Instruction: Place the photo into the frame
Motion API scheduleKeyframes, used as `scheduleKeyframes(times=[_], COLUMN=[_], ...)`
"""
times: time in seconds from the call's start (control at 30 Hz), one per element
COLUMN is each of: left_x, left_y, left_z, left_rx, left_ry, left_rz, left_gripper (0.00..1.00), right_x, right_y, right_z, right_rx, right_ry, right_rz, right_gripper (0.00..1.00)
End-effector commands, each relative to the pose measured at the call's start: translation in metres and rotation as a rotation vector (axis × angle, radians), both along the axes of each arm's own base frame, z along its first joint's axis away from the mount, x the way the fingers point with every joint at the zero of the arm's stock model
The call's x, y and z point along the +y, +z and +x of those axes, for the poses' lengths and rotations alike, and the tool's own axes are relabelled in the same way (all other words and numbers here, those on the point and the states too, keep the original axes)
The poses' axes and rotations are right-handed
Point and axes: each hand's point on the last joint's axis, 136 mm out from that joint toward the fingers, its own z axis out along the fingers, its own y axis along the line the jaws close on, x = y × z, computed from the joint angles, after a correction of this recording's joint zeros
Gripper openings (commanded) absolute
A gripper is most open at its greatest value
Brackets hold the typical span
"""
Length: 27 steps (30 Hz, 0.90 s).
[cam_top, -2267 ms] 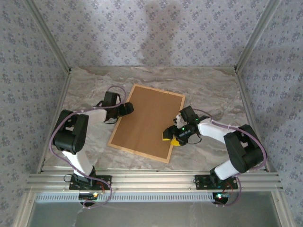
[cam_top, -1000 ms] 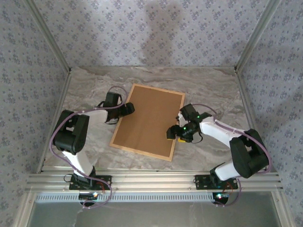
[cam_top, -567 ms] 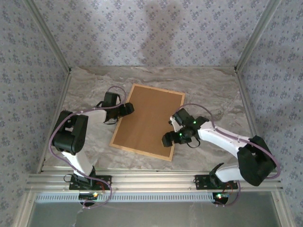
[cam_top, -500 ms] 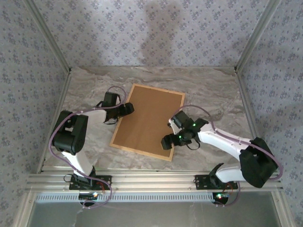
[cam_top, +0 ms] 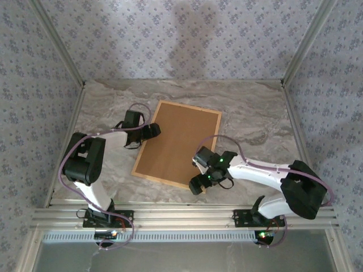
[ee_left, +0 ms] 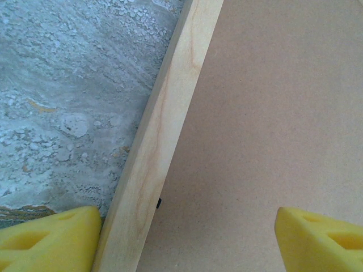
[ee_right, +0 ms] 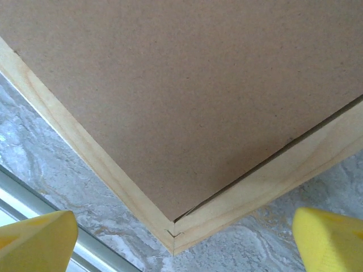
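While the frame (cam_top: 191, 108) is lying flat and slightly askew on the marbled counter (cam_top: 249, 107), a plain brown backing board (cam_top: 176, 144) is sitting inside its light wooden rails and facing upward

The left gripper (cam_top: 154, 130) is reaching over the frame's left long rail, toward its far end. From the left wrist, the left gripper (ee_left: 184, 241) is standing released: its yellow fingers (ee_left: 45, 241) are spread apart, one sitting just beside the outer edge of the frame (ee_left: 164, 130) above the bare counter (ee_left: 62, 85), the other hanging over the backing board (ee_left: 272, 113), well apart from the rail. It is straddling the rail and clasping nothing

The right gripper (cam_top: 197, 184) is hanging over the frame's near right corner, close to the counter's front edge. From the right wrist, the right gripper (ee_right: 181, 241) is gaping wide, its yellow fingers (ee_right: 34, 241) sitting at opposite sides of the view with the mitred corner of the frame (ee_right: 85, 143) lying between them. Neither finger is touching the wood. The backing board (ee_right: 187, 85) is filling the frame right up to that corner, with a thin dark gap running along one rail, and grey veined counter (ee_right: 39, 158) is showing outside the corner on both sides
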Motion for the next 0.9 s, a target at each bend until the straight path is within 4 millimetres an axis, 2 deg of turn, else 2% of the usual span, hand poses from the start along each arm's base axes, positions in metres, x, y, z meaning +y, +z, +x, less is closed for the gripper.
scheduleKeyframes(times=[0.0,0.87], left_x=[-0.0007,-0.0037], left_y=[-0.0086,-0.0166], left_z=[-0.0196,-0.0212], left_rx=[0.087,0.105], left_ry=[-0.026,-0.036], left_rz=[-0.003,-0.014], left_gripper=[0.81,0.81], right_x=[-0.0074,-0.0002], right_y=[-0.0092,-0.0156], right_z=[-0.0011,0.0074], right_rx=[-0.009,-0.024], right_ry=[0.014,0.002], right_rz=[-0.051,-0.052], right_gripper=[0.99,0.84])
